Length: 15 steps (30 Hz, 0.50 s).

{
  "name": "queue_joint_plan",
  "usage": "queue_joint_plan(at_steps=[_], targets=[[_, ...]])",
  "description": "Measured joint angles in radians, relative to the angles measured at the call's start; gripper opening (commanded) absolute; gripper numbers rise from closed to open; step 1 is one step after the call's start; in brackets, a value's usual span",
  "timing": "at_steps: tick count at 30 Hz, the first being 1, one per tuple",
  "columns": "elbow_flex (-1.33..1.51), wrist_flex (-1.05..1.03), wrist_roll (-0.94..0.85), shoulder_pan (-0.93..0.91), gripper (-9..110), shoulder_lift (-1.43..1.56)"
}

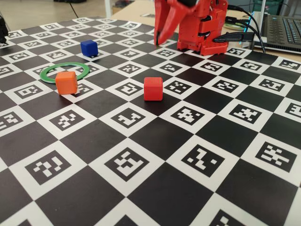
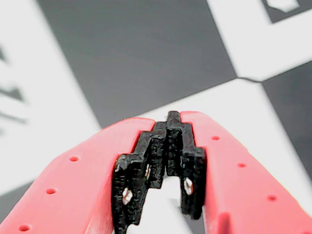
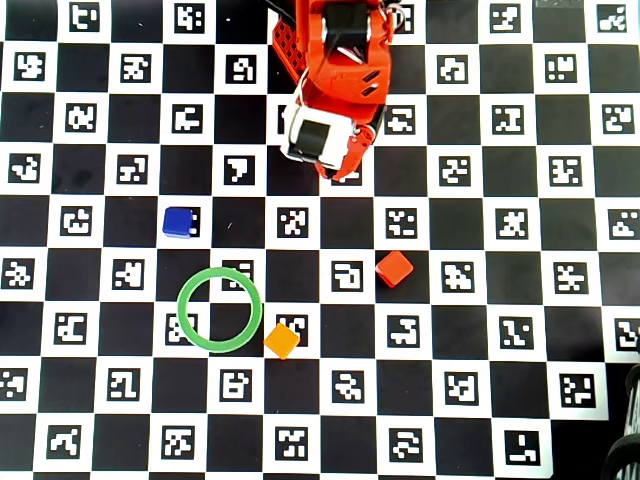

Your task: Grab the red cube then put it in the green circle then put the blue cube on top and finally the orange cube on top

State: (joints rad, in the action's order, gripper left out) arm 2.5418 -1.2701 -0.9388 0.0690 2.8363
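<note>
The red cube [image 1: 153, 88] sits on the chequered mat, right of centre; the overhead view shows it too [image 3: 394, 268]. The green circle [image 1: 43, 75] lies flat at the left with an open centre, also in the overhead view [image 3: 220, 272]. The orange cube [image 1: 66, 82] stands just outside the ring's near edge [image 3: 282, 340]. The blue cube [image 1: 89, 48] stands behind the ring [image 3: 179, 221]. My red gripper [image 1: 160, 40] hangs by the arm's base, far behind the red cube [image 3: 338, 170]. In the wrist view it [image 2: 171, 119] is shut and empty, black pads meeting over the mat.
The arm's red base [image 1: 207, 33] stands at the back of the mat. A laptop [image 1: 282, 28] and cables [image 1: 244, 35] lie behind it at the right. The mat [image 1: 141, 188] is black and white squares with printed markers.
</note>
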Motion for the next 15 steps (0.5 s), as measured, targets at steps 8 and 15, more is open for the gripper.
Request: queue_joint_plan(at_steps=[8, 15], targets=[[-0.597, -0.273, 0.615, 0.13, 4, -0.419], [-0.876, -0.4, 1.114, 0.275, 21, -0.67]])
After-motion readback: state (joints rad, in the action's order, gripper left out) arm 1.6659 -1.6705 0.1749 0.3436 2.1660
